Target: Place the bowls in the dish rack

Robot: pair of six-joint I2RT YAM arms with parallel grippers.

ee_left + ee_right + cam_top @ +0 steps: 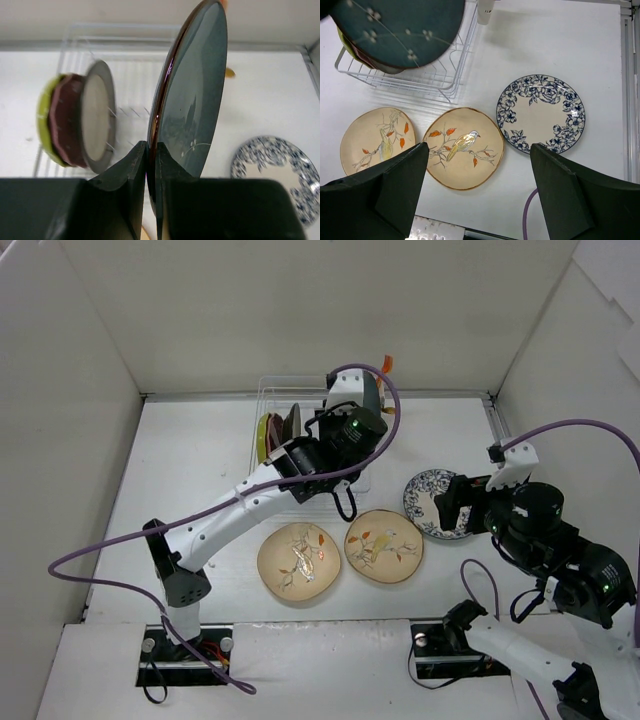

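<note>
My left gripper is shut on the rim of the dark teal bowl and holds it on edge over the white wire dish rack. In the top view the gripper and the teal bowl are above the rack. The lime green bowl, pink bowl and grey bowl stand upright in the rack's left end. Two cream bird-print bowls lie flat on the table. My right gripper is open and empty, hovering above the blue-and-white floral plate.
A blue-and-white floral plate lies right of the cream bowls, also in the right wrist view. An orange utensil sticks up at the rack's far right corner. White walls enclose the table on three sides.
</note>
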